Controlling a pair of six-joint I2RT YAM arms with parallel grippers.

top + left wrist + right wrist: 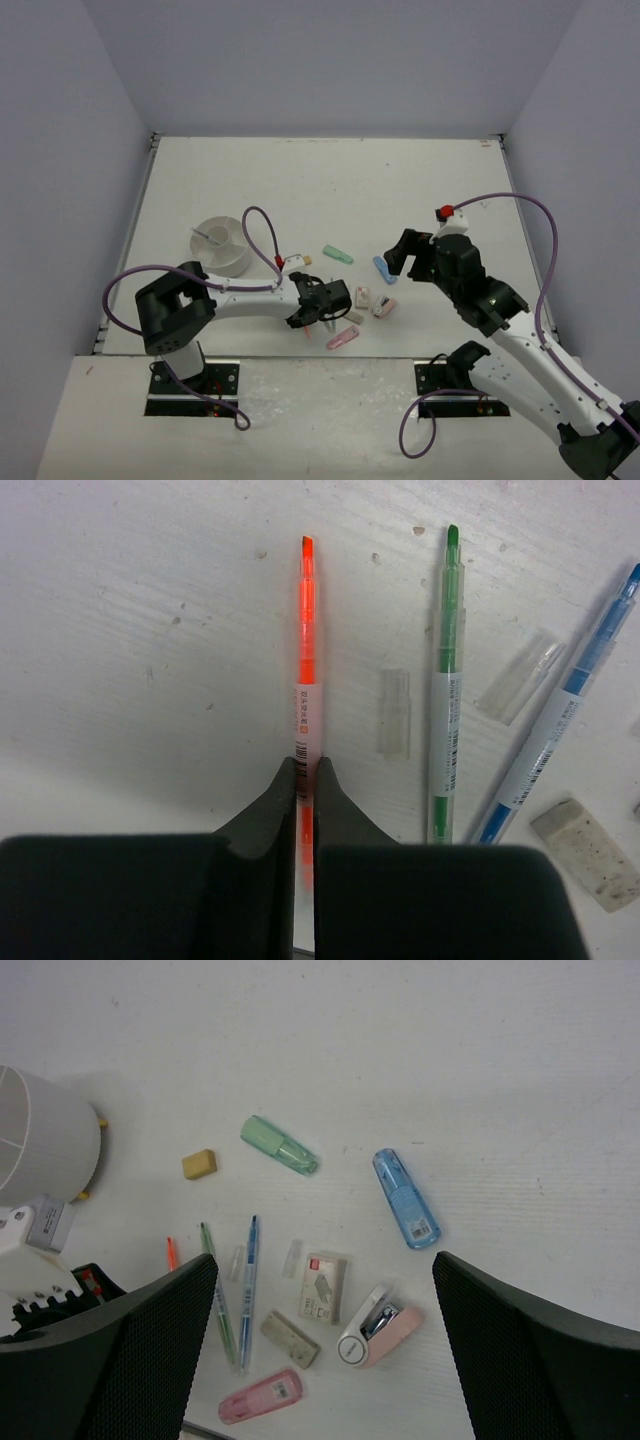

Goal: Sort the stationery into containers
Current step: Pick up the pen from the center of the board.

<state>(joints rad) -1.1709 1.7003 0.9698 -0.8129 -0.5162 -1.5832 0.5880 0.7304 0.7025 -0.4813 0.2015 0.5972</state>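
Orange plastic sits pinched between the pads of your left gripper (305, 780): the jaws are clamped low on the orange pen (306, 650), probably so its tip leads into a compartment. Its rear end is hidden behind the pads, and the pen is still on the table (300, 180). A green pen (446, 680) and a blue pen (560, 710) lie just beside. Your right gripper (403, 262) hangs spread wide, holding nothing. The white holder (222, 247) stands well apart, leftward.

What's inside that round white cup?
Dividers split the white cup into compartments, and one thin dark item shows inside, too small to identify. The cup's near wall hides part of its floor.
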